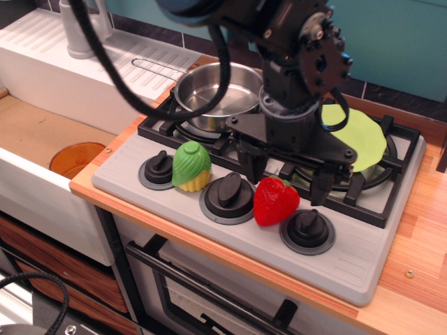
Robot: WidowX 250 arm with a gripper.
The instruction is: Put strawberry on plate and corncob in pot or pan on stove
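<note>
1. Only one view is supplied, looking down at the stove from its front-right corner.
2. The strawberry is found upright on the knob strip, between the middle knob and the right knob. It is not yet on the plate, which is seated on the right burner.
3. The corncob is found near the left knob, husk upward, outside the pan on the left burner.
4. Risk: a finger could be driven onto the strawberry's crown or the burner grate if the descent is slightly off-centre. The glossy fruit could then be tipped or rolled off the front edge.
5. Risk: the right knob could be caught between the fingers, since it is just beside the fruit.
6. The gripper is seen spread wide and empty, pointing down, just behind and above the strawberry.
7. The arm is reached in from the upper left, with the wrist over the grates.
</note>
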